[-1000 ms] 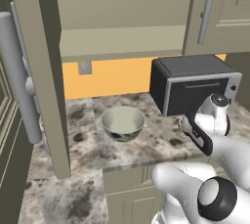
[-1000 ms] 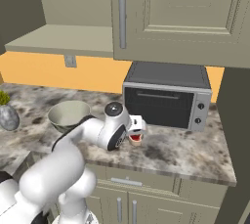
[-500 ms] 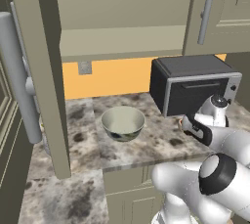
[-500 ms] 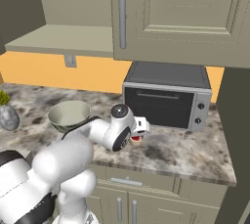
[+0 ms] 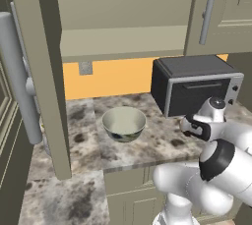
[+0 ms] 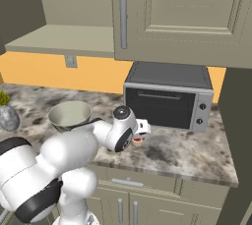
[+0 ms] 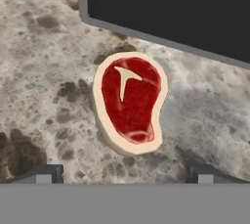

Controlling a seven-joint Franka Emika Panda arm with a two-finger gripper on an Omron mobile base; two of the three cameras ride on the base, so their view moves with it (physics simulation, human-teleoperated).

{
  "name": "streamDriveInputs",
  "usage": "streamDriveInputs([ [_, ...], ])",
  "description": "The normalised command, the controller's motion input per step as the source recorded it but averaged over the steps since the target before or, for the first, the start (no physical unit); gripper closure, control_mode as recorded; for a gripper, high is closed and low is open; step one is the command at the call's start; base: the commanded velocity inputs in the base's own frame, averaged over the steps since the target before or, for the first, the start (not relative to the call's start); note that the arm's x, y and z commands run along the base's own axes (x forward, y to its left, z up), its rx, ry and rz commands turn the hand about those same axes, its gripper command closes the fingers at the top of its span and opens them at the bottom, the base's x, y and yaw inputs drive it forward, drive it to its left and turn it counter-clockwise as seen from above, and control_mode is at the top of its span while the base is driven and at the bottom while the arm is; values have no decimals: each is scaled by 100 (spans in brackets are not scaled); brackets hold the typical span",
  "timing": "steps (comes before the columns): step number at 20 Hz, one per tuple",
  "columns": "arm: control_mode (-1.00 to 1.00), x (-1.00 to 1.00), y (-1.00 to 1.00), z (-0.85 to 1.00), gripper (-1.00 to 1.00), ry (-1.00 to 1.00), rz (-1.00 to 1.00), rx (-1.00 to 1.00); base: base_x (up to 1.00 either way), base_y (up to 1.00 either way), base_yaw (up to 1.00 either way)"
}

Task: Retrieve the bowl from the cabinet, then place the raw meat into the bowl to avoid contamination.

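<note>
The raw meat (image 7: 131, 101), a flat red steak with a pale fat rim, lies on the speckled counter just in front of the toaster oven's dark door (image 7: 171, 8). My gripper (image 7: 126, 173) hovers over it, open, with one fingertip on either side and nothing held. From the right base a red sliver of the raw meat (image 6: 137, 140) shows under the gripper (image 6: 139, 133). The bowl (image 5: 124, 123) stands upright on the counter, left of the gripper (image 5: 187, 126). The cabinet (image 5: 123, 42) hangs above, its left door swung open and its pale shelf bare.
The toaster oven (image 6: 170, 98) stands right behind the hand. The open cabinet door with its long bar handle (image 5: 19, 76) juts out at the left. A small grey vase with a plant (image 6: 7, 116) sits at the far left of the counter.
The arm's elbow has swung and the hand has crept slightly closer over the meat in front of the oven. The jaws stay open; bowl and meat have not moved.
</note>
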Motion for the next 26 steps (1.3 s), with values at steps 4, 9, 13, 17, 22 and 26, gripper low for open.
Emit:
streamDriveInputs([
  [4, -100, 8, 0, -14, -100, 3, 0, 0, 0, 0, 0],
  [9, -100, 10, 0, -14, -100, 3, 0, 0, 0, 0, 0],
  [13, -100, 11, 0, -13, -100, 3, 0, 0, 0, 0, 0],
  [17, -100, 11, 0, -11, -100, 3, 0, 0, 0, 0, 0],
  [22, -100, 12, -5, -5, -100, 3, 0, 0, 0, 0, 0],
  [26, -100, 16, -14, 0, -100, 3, 0, 0, 0, 0, 0],
])
